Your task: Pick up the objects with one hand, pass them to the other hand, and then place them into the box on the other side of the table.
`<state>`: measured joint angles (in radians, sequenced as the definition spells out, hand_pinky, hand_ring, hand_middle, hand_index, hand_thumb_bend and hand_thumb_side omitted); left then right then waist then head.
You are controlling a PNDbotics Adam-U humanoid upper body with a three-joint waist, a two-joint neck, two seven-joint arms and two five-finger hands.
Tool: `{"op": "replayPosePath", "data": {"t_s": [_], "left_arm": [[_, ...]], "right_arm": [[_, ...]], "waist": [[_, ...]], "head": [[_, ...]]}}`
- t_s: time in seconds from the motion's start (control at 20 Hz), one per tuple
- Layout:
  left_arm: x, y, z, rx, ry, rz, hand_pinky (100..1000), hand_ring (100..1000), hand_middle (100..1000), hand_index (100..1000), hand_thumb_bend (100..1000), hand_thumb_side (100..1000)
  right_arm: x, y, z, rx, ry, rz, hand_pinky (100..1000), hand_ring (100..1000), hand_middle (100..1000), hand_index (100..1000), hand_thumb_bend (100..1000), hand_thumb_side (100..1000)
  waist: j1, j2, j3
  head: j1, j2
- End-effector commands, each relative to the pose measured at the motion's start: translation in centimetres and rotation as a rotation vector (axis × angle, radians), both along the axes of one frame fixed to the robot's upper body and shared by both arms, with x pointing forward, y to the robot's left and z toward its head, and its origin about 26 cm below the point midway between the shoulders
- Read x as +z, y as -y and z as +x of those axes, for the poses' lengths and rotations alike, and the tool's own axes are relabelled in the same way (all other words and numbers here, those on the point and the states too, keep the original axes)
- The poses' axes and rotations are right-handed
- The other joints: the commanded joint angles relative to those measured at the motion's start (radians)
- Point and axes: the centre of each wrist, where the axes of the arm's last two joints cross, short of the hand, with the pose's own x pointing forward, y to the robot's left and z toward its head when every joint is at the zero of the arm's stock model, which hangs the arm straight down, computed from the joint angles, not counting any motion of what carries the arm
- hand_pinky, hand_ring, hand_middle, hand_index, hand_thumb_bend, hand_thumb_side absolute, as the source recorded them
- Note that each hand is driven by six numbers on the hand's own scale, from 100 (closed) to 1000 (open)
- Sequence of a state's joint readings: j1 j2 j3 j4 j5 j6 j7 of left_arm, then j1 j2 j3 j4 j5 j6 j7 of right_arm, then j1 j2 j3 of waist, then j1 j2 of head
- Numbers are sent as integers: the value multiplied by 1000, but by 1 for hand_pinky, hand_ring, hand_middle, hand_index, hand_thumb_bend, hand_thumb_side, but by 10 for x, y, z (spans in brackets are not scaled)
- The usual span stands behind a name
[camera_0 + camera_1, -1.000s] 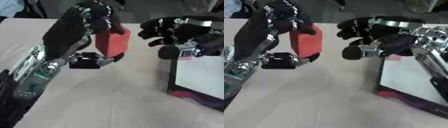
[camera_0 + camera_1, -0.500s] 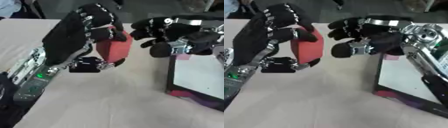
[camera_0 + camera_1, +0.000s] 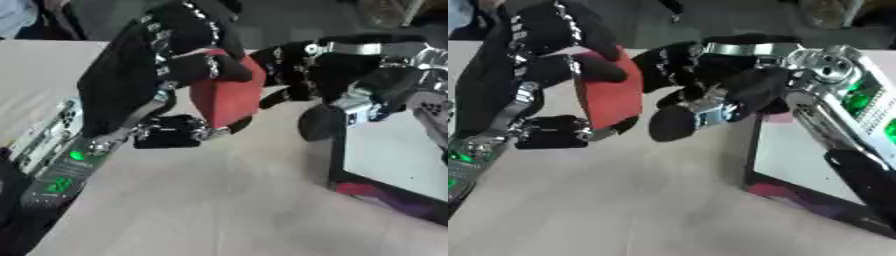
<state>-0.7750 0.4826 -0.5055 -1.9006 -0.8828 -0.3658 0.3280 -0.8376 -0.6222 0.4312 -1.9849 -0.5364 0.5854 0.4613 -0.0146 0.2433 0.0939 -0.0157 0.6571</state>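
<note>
Holding a red block (image 3: 229, 97) above the counter (image 3: 219, 200), centre-left of the frame: left hand (image 3: 166, 60), fingers curled over the block's top and near face, thumb tucked beneath.
Red block: raised off the counter, long axis near upright, top leaning slightly toward the upper left; broad face turned to the right of the frame.
Right hand (image 3: 710, 82): upper centre-right, fingers spread and part-curled, reaching at the block's right side; whether they touch it cannot be told.
Box (image 3: 394, 160): right of frame, dark rim, pale inside, resting on the counter beneath the right wrist.
</note>
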Motion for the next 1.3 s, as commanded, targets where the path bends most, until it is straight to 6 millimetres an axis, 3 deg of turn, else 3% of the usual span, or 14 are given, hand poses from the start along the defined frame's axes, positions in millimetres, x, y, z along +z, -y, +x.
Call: {"op": "replayPosePath", "data": {"t_s": [0.05,1.3], "left_arm": [[9,2,-5,-30,38,-12,689,624,543,517,377,100],[8,11,-8,-76,41,-8,689,621,539,515,380,100]], "right_arm": [[9,-2,-4,15,34,9,925,997,899,955,818,427],[14,-26,-5,9,14,49,919,994,893,948,821,429]], "waist": [[-13,1,1],[-17,6,8]], "head": [[-6,-13],[-27,-14]]}}
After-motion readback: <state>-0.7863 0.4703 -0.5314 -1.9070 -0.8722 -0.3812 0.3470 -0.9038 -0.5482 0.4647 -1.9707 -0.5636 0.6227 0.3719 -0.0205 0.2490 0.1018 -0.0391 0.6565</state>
